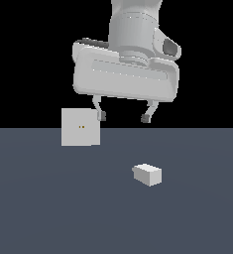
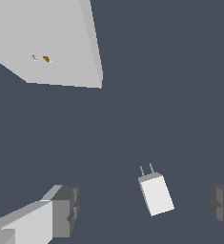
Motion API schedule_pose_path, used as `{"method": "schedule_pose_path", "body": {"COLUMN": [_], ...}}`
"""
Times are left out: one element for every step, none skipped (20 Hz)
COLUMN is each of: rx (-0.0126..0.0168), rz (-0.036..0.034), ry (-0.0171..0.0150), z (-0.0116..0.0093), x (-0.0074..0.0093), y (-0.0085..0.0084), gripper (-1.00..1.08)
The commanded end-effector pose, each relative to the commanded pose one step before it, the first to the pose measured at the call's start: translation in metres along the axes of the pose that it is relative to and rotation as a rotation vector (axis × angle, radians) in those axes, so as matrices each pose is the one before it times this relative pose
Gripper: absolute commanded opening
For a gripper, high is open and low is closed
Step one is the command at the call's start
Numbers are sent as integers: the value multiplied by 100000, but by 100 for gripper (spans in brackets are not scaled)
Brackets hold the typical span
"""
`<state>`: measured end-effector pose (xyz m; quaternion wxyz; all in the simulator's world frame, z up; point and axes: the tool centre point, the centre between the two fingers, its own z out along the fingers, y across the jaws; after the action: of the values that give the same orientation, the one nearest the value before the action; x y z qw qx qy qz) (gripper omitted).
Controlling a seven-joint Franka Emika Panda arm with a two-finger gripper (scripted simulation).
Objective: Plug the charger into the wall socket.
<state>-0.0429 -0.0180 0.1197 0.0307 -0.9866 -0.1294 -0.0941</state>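
The charger (image 1: 147, 174) is a small white block lying on the grey floor, toward the exterior view's right. In the wrist view the charger (image 2: 156, 193) shows two thin prongs at one end and lies between my fingers, well below them. The wall socket (image 1: 80, 127) is an upright white square plate with two tiny orange-brown holes, at the exterior view's left; it also shows in the wrist view (image 2: 46, 43). My gripper (image 1: 124, 117) hangs open and empty above the floor, higher than the charger and beside the socket.
The flat grey floor (image 1: 53, 208) extends around both objects. Nothing else stands on it.
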Motion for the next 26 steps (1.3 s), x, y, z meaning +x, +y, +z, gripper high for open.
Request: {"method": "schedule_pose_path", "body": {"rx": [301,156,157,159,161,163,166,169,172,176,181,186,191,196,195,192,187,182,177,171,166,159,151,141,132,122], "rz": [-3085,-1140,-1122,-1105,-1089,-1076,-1067,-1060,-1055,-1052,-1055,-1059,-1066,-1072,-1044,-1004,-966,-924,-885,-843,-801,-758,-710,-657,-604,-548], "ry": [2059,754,743,733,724,716,712,709,708,708,712,717,724,731,713,687,661,633,607,575,542,509,474,436,396,354], "z": [436,170,167,165,163,162,160,159,159,159,159,159,161,162,158,153,147,142,136,131,126,121,114,107,99,92], "x": [-540,-199,-194,-190,-187,-184,-181,-179,-177,-175,-174,-173,-173,-173,-167,-160,-152,-146,-138,-133,-127,-120,-112,-105,-96,-89], "y": [350,127,124,122,120,119,117,116,115,115,115,115,115,117,113,109,104,101,95,92,88,82,77,72,65,60], "gripper": [100,100,100,100,100,100,100,100,100,100,100,100,100,100,100,100,100,100,100,100,100,100,100,100,100,100]}}
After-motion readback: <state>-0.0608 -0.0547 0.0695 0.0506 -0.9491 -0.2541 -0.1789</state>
